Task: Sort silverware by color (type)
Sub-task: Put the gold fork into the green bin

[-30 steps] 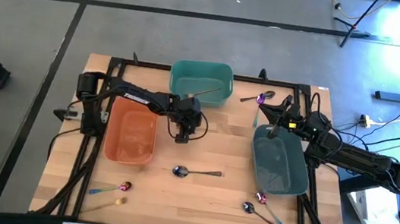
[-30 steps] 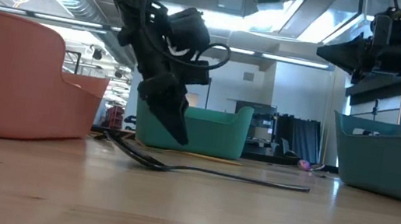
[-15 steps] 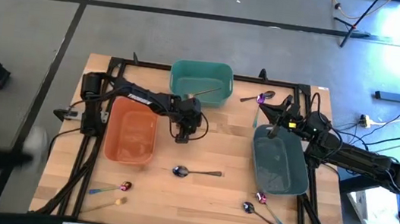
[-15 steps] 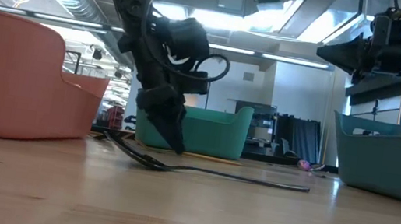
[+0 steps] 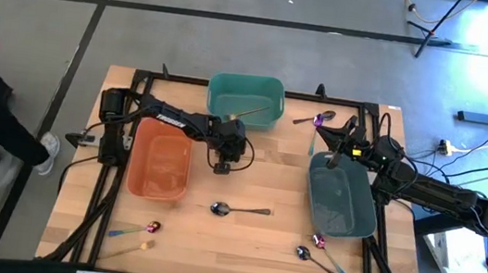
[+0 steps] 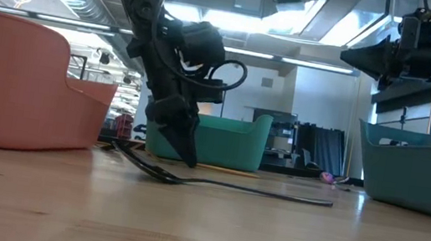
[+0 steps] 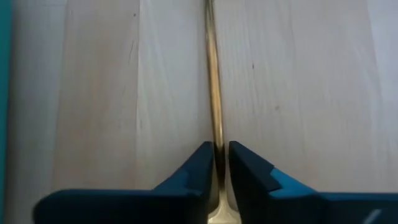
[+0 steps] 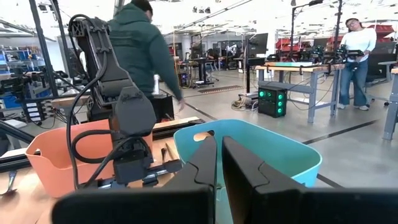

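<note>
My left gripper (image 5: 220,163) stands between the orange bin (image 5: 159,165) and the table's middle, fingers pointing down at the wood (image 6: 187,157). It is shut on a thin gold piece of silverware (image 7: 211,74) that lies flat on the table. A dark spoon (image 5: 239,211) lies nearer the front edge. My right gripper (image 5: 340,153) hovers shut and empty above the far end of the grey-blue bin (image 5: 341,197). One utensil (image 5: 247,112) lies in the teal bin (image 5: 246,99). My left gripper pinches the gold piece's slim handle (image 7: 215,134) between its two fingers (image 7: 200,168). It comes from above, pointing down, one finger on each long side. The piece lies flat on the table, and its wider end shows just behind the fingertips.
A purple spoon (image 5: 316,119) lies at the far right. An iridescent spoon (image 5: 134,230) and a gold piece (image 5: 129,248) lie near the front left, and two more spoons (image 5: 318,256) lie at the front right. A person passes on the floor left of the table.
My left gripper has come down a little to the table top over the gold piece. My right gripper has kept still.
</note>
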Controlling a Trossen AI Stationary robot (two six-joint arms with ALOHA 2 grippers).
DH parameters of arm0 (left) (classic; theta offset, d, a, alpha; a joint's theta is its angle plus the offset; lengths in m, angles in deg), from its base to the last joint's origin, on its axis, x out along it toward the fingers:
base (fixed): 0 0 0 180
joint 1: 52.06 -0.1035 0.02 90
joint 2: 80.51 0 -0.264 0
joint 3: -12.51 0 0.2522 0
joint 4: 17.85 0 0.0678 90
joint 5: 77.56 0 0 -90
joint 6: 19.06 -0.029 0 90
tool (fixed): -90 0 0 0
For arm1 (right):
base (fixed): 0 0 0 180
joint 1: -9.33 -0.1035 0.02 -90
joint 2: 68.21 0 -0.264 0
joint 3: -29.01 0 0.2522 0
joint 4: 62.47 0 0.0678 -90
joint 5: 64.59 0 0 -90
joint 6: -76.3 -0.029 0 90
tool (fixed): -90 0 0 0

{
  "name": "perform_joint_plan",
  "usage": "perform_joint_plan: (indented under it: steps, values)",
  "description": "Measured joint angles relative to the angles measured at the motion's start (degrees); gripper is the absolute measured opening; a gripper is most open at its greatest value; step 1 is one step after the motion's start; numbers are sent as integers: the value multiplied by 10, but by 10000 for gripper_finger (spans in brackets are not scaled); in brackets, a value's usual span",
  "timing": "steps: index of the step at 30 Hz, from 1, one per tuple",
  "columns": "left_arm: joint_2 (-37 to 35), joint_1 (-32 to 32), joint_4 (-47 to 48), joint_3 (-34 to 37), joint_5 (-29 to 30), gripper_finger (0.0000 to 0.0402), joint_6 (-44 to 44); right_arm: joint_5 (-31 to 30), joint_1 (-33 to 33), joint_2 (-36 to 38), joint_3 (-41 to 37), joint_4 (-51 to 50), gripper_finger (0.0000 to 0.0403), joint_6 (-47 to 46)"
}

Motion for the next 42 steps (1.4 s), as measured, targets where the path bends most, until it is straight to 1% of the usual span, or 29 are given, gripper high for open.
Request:
perform_joint_plan:
  steps: [3,5,11,21,26,31,34,39,42]
  values:
    - [0,0,0,0,7,18,0,0,0,0,0,0,19,0]
    - [0,0,0,0,1,9,0,0,0,0,0,0,19,0]
    - [0,0,0,0,-7,19,-1,0,0,0,0,-1,19,4]
    - [-16,0,3,1,-5,19,-16,0,0,0,0,-5,19,4]
    - [-45,2,10,1,4,23,-18,10,0,0,0,-6,19,-1]
    - [-89,4,15,1,7,24,-30,10,0,0,0,-6,19,-2]
    - [-117,4,15,1,26,24,-32,11,0,0,0,-6,19,-2]
    - [-156,-6,13,1,51,24,-60,11,0,0,0,-6,19,-3]
    - [-173,-19,-6,1,62,24,-72,10,0,0,0,-5,19,-3]
